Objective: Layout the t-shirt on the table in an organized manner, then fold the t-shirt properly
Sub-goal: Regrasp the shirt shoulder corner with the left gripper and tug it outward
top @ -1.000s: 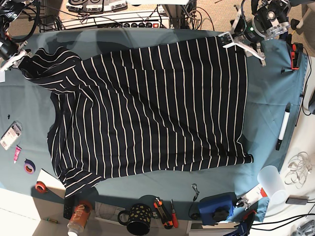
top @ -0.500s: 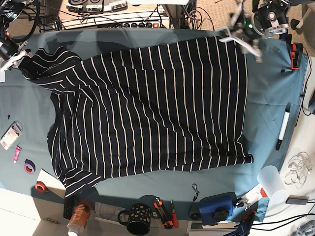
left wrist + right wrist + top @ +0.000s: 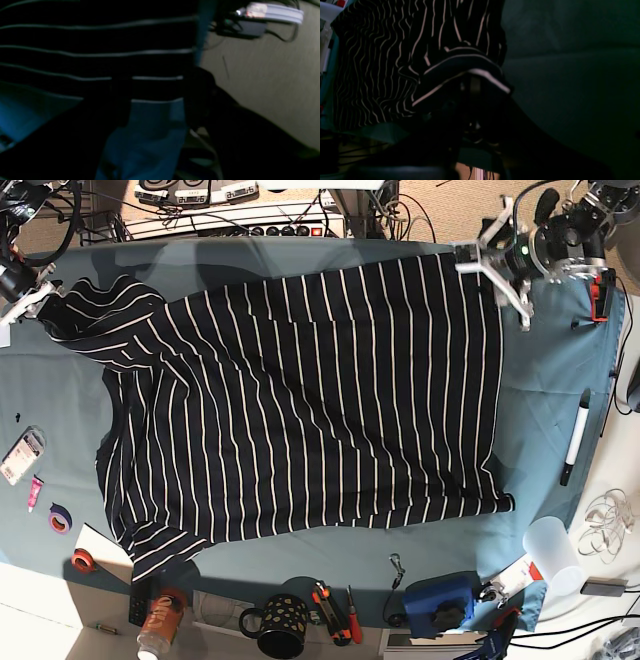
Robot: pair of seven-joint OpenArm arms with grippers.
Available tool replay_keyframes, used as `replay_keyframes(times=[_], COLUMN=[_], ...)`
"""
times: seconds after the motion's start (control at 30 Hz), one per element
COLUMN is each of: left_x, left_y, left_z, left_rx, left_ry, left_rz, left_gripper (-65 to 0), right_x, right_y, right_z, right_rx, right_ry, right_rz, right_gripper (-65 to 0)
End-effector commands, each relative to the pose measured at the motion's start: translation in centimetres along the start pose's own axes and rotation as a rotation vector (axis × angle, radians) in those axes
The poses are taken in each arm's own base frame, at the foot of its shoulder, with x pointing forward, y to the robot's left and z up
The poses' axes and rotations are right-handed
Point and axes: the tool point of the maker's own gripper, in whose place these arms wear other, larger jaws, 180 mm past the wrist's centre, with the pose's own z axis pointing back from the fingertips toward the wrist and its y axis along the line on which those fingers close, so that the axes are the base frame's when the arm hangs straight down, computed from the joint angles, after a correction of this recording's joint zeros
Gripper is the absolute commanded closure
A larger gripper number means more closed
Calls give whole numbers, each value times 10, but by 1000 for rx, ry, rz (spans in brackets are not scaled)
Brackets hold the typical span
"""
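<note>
Layout step judged nearly done: striped t-shirt (image 3: 300, 400) is spread flat on teal table (image 3: 545, 380), far sleeve is pinched by closed right gripper (image 3: 25, 298), far hem corner is cleared by part-open left gripper (image 3: 497, 272); next, sleeve smoothing needed.

The left arm (image 3: 560, 240) shows a black, rounded wrist housing with silver-white brackets and a small green light glowing on it. White, slim fingers (image 3: 508, 280) splay from it, and black cables loop off the back.
</note>
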Motion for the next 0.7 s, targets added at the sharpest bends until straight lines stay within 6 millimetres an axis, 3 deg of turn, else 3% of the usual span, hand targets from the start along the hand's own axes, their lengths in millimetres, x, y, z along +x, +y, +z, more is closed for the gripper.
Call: replay_keyframes(times=[0.0, 0.1, 0.23, 0.43, 0.57, 0.67], left_x=[-2, -14, -26, -26, -45, -65], left_y=[-4, -18, -5, 13, 11, 10], left_z=[-1, -17, -32, -33, -30, -24], left_rx=[-17, -45, 65, 141, 133, 132], left_ry=[0, 25, 80, 97, 207, 320], left_rz=[-3, -7, 9, 18, 22, 29], left_gripper=[-324, -324, -324, -312, -252, -247], right_x=[19, 19, 19, 18, 18, 18], right_y=[2, 2, 2, 2, 2, 2], right_z=[6, 6, 6, 5, 5, 5], right_rx=[5, 5, 5, 5, 5, 5], right_ry=[-48, -48, -48, -47, -47, -48], right_rz=[35, 35, 35, 33, 33, 33], right_gripper=[0, 0, 0, 0, 0, 0])
